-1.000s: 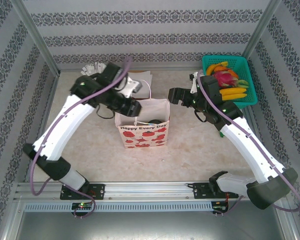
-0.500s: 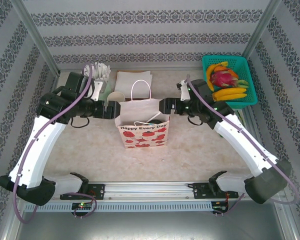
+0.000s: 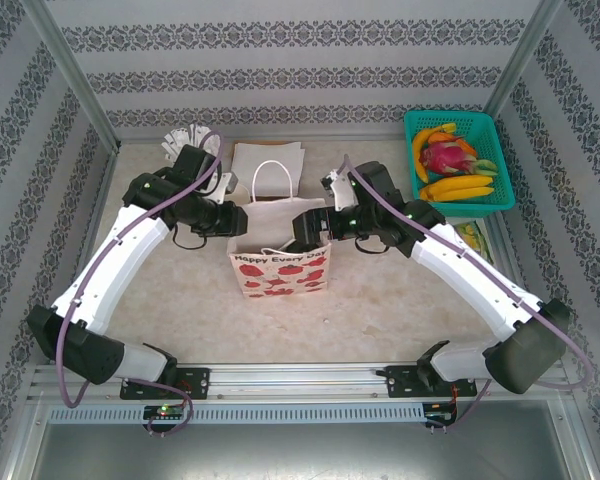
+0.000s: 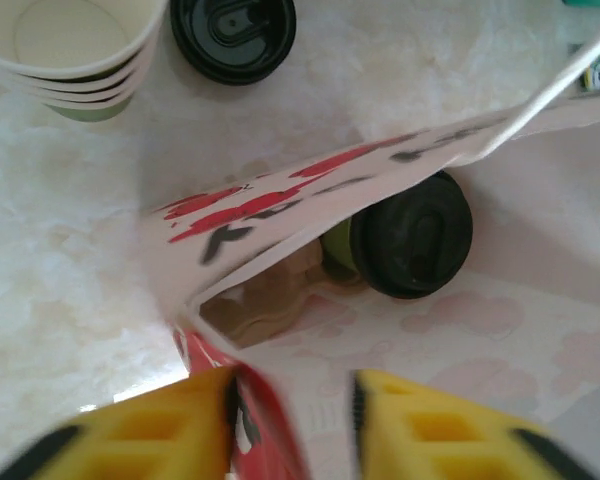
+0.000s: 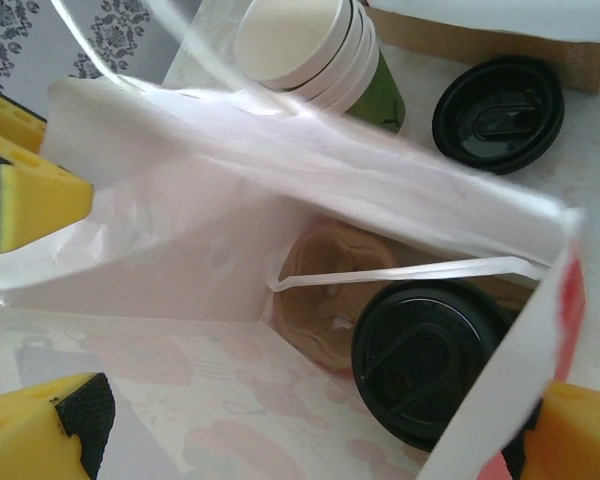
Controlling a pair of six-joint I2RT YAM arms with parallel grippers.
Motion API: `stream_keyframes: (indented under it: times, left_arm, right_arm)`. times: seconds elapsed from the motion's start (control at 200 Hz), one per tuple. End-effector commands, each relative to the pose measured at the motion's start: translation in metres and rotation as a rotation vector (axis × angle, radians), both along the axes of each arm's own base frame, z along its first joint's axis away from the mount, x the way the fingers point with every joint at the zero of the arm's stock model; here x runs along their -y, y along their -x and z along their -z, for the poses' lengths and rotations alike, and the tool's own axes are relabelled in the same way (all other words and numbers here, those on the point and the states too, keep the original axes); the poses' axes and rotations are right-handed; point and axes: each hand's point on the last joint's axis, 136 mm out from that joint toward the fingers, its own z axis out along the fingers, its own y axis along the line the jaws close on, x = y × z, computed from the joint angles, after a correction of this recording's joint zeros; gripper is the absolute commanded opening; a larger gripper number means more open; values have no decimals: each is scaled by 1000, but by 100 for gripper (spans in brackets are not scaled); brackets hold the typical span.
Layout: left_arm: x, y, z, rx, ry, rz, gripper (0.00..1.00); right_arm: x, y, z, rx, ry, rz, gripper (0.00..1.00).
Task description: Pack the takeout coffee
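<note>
Holding the bag: the left gripper (image 4: 292,405) sits at one end of the paper bag (image 3: 280,272). Its yellow jaws are a little apart with the red-printed corner fold between them, not visibly pinching.
Right gripper (image 5: 320,425): jaws spread wide, straddling the opposite end of the bag's mouth. Both are probably placed to keep the mouth open and square.
Takeout coffee (image 5: 430,360): inside the bag, upright, black lid up, seated in a brown pulp carrier (image 5: 325,250) (likely there to stop it tipping). A white loop handle (image 5: 410,270) lies across just above it.
Task stage: the cup looks packed. What remains, by my judgement, is letting go without dragging the thin paper.
Behind the bag: a stack of lidless cups (image 4: 70,50) and a loose black lid (image 4: 232,35) stand on the table beside each other, outside the bag.
Surface: pale marbled tabletop (image 3: 400,300), matte.
Room: patterned wallpaper (image 3: 300,80), aluminium frame posts (image 3: 78,85), and a teal basket (image 3: 480,118) of fruit in the far right corner.
</note>
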Motion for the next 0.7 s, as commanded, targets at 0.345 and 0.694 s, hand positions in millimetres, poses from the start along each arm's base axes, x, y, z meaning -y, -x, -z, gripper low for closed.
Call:
stream_keyframes:
  times: [0.345,0.694]
  left_arm:
    - [-62,24,-19,44,-14,-129,0]
    - [-112,32,-7,-5,-31,-194,12]
  right_arm:
    - [80,-86,-31,88,23,378,98]
    - [64,-156,18,40,150,437,97]
